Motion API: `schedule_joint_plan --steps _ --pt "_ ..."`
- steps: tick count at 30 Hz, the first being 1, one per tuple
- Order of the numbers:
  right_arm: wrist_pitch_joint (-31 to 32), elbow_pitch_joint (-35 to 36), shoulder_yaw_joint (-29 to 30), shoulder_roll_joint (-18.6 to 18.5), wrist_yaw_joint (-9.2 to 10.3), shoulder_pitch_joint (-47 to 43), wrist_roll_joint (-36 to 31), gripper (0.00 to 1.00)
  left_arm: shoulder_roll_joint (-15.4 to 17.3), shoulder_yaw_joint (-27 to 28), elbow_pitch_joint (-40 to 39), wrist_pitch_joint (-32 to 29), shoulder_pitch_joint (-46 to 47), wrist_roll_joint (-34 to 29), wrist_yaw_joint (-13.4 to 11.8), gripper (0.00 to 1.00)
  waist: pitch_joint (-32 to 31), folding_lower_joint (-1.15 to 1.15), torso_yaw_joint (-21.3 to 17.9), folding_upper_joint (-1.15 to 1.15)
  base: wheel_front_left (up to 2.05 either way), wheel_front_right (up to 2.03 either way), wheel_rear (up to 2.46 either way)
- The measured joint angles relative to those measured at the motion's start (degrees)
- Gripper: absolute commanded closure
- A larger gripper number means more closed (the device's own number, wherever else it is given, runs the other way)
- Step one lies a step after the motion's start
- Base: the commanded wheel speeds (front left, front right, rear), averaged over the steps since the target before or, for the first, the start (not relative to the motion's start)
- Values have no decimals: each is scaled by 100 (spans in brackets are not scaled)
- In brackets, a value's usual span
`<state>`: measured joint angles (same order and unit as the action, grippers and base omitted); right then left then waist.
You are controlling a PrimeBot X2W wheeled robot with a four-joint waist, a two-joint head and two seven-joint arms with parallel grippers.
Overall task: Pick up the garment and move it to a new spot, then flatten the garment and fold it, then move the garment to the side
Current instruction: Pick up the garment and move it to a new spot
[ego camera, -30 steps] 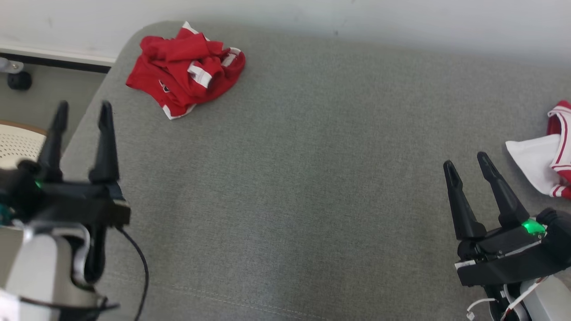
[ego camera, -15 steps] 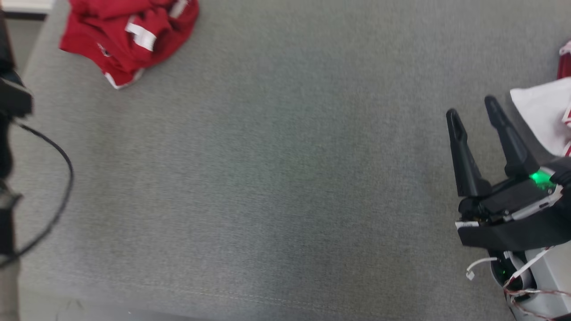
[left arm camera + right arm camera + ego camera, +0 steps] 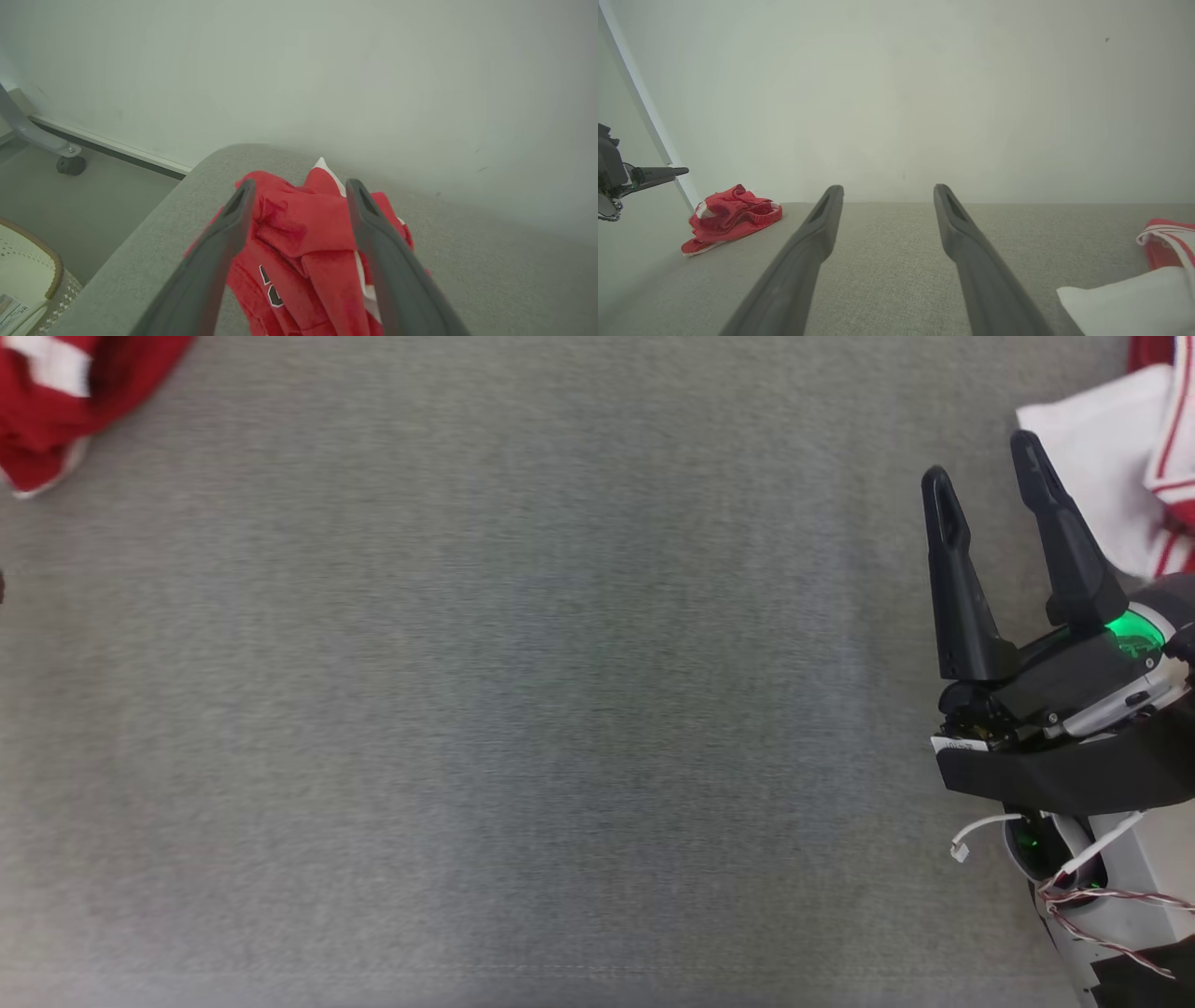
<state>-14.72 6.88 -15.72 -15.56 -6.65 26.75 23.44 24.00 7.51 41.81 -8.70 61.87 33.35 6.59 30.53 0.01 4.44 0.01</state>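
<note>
Spanning the ground under both arms is a grey fabric cushion (image 3: 523, 709), bare across its middle. A pale wall (image 3: 896, 93) rises beyond the fingertips of each gripper, at the cushion's far edge.

The red garment (image 3: 308, 242) lies crumpled near the cushion's rounded far corner. It is directly ahead of the left gripper (image 3: 300, 184) and framed between that gripper's two fingers in the left wrist view. White trim and dark lettering show on it. In the right wrist view it sits well off to that gripper's left, ahead of the fingertips.

A second garment (image 3: 1120, 476), white with red striped edging, lies just beside the right gripper (image 3: 980, 457) on its outer side. One finger overlaps the white cloth in the head view; whether they touch cannot be told.

Left gripper: fingers spread wide, nothing held, apart from the red garment as seen from the right wrist view. Right gripper: fingers likewise parted, nothing held, pointing toward the wall above bare cushion.

Off the left gripper's outer side, below the cushion, stands a pale perforated basket (image 3: 28, 266) with a brown rim. Farther ahead a dark caster (image 3: 71, 165) rests on the floor. A green light (image 3: 1134, 633) glows at the base of the right gripper's fingers.
</note>
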Motion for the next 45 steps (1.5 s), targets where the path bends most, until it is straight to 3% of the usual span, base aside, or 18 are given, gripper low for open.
schedule_joint_plan --steps 11,13,14,22,34,41,45 --pt "0 -4 82 52 -18 77 -82 0 -57 -71 1249 -989 210 169 -180 0 325 0 -642 0 0 0 0" --pt "0 -26 107 49 -18 74 -82 0 -57 -97 1339 -1043 263 161 -204 82 317 0 -672 0 0 0 0" --pt "0 -42 112 49 -19 74 -86 0 -57 -101 1365 -1044 286 160 -204 100 302 0 -676 0 0 0 0" --pt "0 -85 151 53 -25 63 -132 0 -82 -171 1535 -1066 452 153 -186 100 167 -2 -643 -1 0 0 0" --pt "0 -452 238 113 -42 25 -138 0 -225 -392 1706 -724 395 145 41 100 -323 -2 -616 -1 0 0 0" --pt "0 -783 345 153 -42 -286 -104 0 -512 -639 1618 -502 -149 161 56 100 -804 -2 -632 -1 0 0 0" --pt "0 -940 403 188 -42 -520 -43 0 -717 -1028 1154 -489 -615 291 55 100 -1116 -2 -659 -1 0 0 0"
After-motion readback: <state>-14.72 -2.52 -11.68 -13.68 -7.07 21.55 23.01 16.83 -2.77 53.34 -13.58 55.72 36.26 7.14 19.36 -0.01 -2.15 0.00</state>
